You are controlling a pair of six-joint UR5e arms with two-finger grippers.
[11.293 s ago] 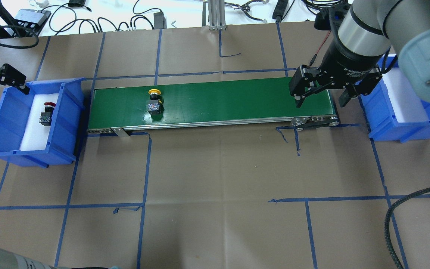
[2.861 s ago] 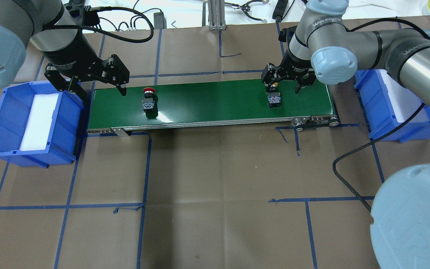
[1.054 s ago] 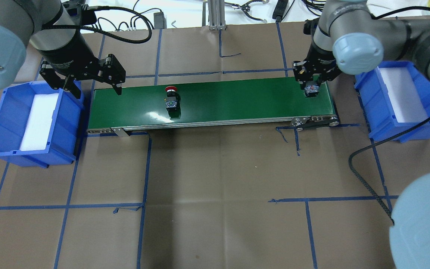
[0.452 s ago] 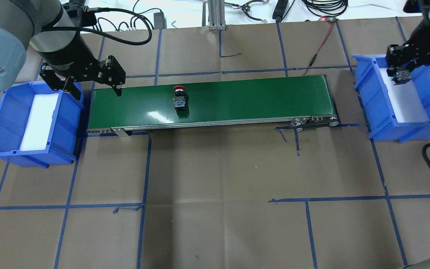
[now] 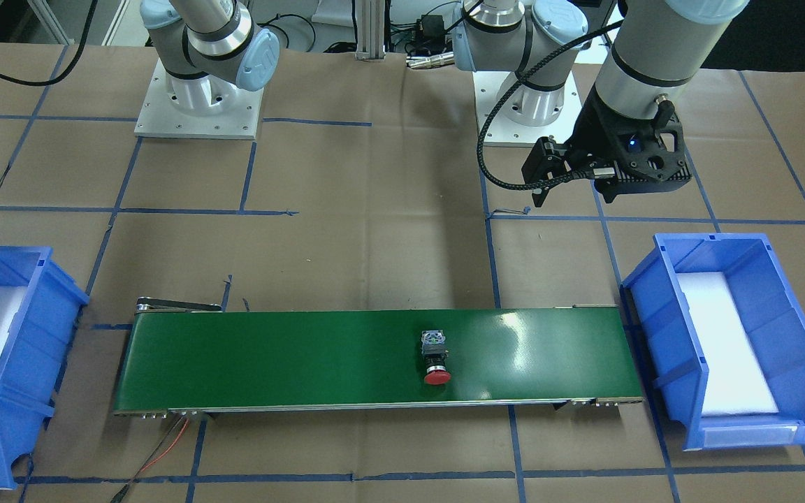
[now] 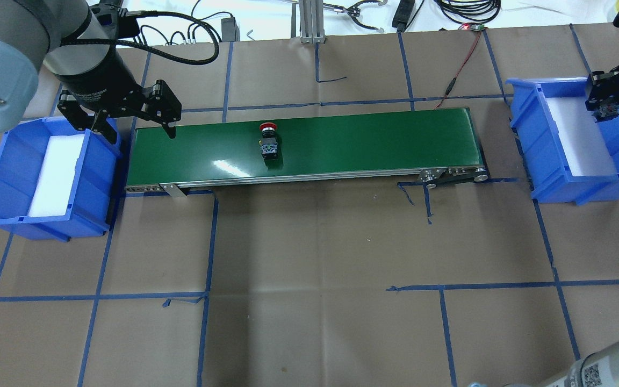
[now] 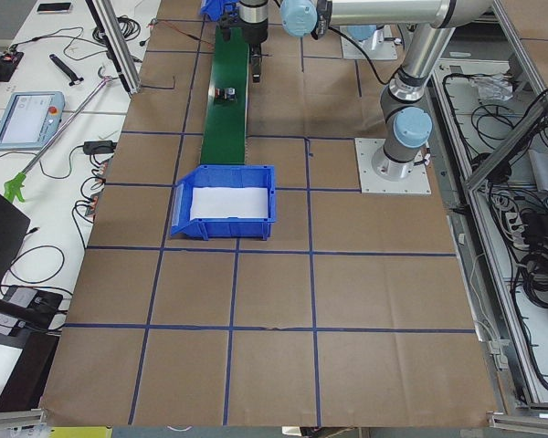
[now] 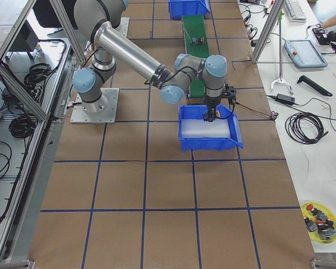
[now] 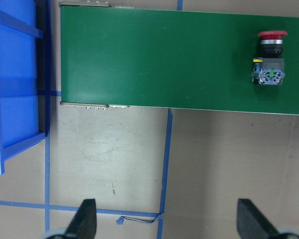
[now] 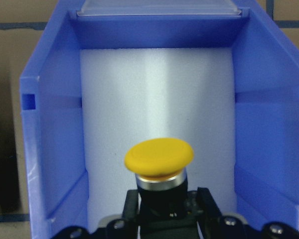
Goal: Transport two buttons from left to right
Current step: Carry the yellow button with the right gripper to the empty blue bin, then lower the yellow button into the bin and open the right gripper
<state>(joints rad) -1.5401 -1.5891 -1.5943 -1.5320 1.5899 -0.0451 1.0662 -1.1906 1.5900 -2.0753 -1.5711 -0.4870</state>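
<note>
Yellow button (image 10: 159,157) between right fingers (image 10: 207,198) (clamped)

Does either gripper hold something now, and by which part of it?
The right gripper holds the yellow-capped push-button switch by its black body, under the cap. The left gripper is open and empty.

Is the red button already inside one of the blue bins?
No, the red button lies on its side near the middle of the green belt.

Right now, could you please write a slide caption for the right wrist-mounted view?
Right gripper holds the yellow-capped push button over the white foam pad inside the blue bin.
</note>
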